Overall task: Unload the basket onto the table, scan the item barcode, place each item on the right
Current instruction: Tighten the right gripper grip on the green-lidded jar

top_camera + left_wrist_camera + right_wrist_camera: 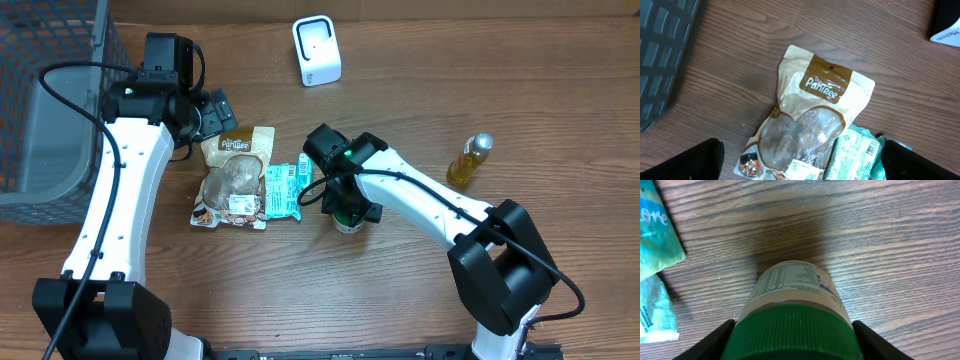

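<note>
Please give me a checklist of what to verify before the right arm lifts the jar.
1. Right gripper straddles the jar's green lid: ok.
2. Fingers pressing firmly on the lid: cannot tell.
3. Jar upright on the table: ok.
4. Barcode found on the jar: not ok; only a nutrition panel shows.
5. Left gripper open, over the pouch, apart from the jar: ok.
6. White scanner in view: ok.
</note>
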Controlling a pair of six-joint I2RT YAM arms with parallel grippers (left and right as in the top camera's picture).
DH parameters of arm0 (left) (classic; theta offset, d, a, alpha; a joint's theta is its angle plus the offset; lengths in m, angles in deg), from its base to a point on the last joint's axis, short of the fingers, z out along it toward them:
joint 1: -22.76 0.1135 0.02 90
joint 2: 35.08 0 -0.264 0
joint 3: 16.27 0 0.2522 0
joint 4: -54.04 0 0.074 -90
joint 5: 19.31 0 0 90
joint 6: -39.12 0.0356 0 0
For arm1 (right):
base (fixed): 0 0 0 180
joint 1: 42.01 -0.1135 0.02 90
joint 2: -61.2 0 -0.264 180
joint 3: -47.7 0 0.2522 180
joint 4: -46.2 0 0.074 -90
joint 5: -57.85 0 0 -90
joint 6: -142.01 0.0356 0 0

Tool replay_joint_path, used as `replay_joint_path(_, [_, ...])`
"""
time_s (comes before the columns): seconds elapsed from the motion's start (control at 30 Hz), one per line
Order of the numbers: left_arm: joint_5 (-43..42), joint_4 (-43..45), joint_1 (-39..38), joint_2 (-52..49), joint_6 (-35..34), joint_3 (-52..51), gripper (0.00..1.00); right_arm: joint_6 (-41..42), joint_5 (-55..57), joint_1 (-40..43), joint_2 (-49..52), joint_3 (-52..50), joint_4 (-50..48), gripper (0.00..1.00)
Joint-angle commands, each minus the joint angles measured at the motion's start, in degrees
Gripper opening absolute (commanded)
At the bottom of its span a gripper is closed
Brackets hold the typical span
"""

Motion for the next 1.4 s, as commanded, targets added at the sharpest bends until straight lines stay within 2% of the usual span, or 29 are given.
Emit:
replay_joint_path(0.0, [0.39, 0.0, -0.11, 0.35, 0.2, 0.7, 1.0, -0.2, -1.16, 0.22, 0.28, -0.44, -0.02, 0.62])
replay_joint_path(0.17, [0.39, 0.0, -0.11, 0.35, 0.22, 0.7, 1.0, -0.48, -2.84, 0.22, 0.28, -0.44, -0.07, 0.63])
replay_joint_path(0.37, [0.39, 0.0, -0.11, 0.35, 0.22, 0.7, 1.0, -3.21, -2.89, 0.22, 0.28, -0.44, -0.26, 0.56])
replay_joint_path(0.6, [0.37, 0.0, -0.11, 0.35, 0.2, 0.7, 1.0, -3.32, -3.3, 0.22, 0.28, -0.44, -0.61, 0.55])
replay_joint_path(1.17, [0.37, 0.0, -0.11, 0.35, 0.22, 0.7, 0.99, -3.3, -3.26, 0.22, 0.28, -0.44, -1.14, 0.57])
replay_joint_path(1.2, [0.37, 0.0, -0.11, 0.35, 0.2, 0.7, 1.0, -3.3, -3.26, 0.22, 0.28, -0.44, -1.2, 0.6])
replay_joint_path(1.37, [0.37, 0.0, -0.11, 0.35, 0.22, 0.7, 1.0, -3.3, -3.26, 0.22, 0.28, -0.44, -1.33, 0.61])
